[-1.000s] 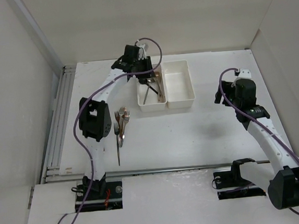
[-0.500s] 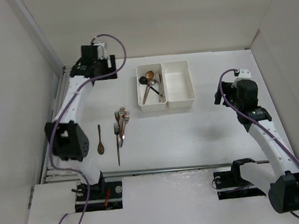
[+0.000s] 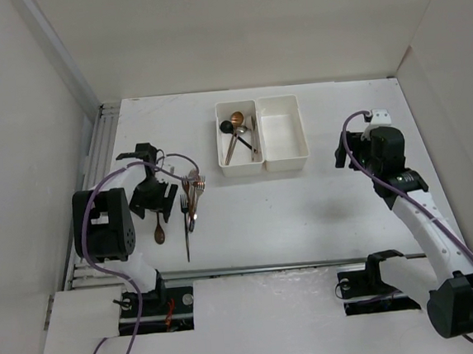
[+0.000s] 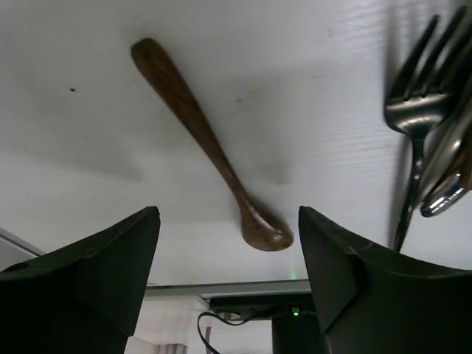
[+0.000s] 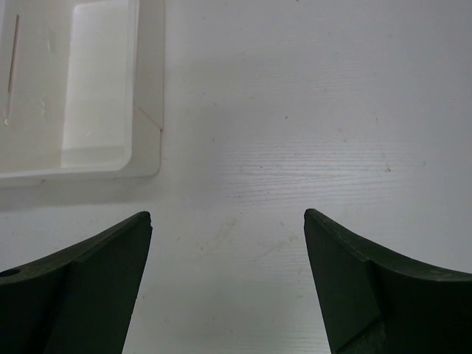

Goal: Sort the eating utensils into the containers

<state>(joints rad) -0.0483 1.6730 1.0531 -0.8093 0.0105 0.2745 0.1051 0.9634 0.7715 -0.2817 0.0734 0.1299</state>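
My left gripper (image 3: 156,202) is open and empty, low over the table just beyond a dark brown spoon (image 3: 159,232). In the left wrist view the spoon (image 4: 199,133) lies diagonally, its bowl between my open fingertips (image 4: 335,251), the gripper (image 4: 227,214) not touching it. A pile of black, copper and silver forks (image 3: 192,193) and other utensils lies just to its right, also seen in the left wrist view (image 4: 424,125). The left bin (image 3: 222,149) holds black, copper and silver spoons (image 3: 236,121). The right bin (image 3: 302,130) holds nothing. My right gripper (image 3: 344,155) is open and empty, right of the bins.
A metal rail (image 3: 96,181) runs along the table's left side. White walls enclose the table. In the right wrist view the open gripper (image 5: 227,214) hovers over bare table, with the right bin's corner (image 5: 151,147) at upper left.
My left arm left the left bin, swung to the far left, then came down near the brown spoon. The right arm barely moved.
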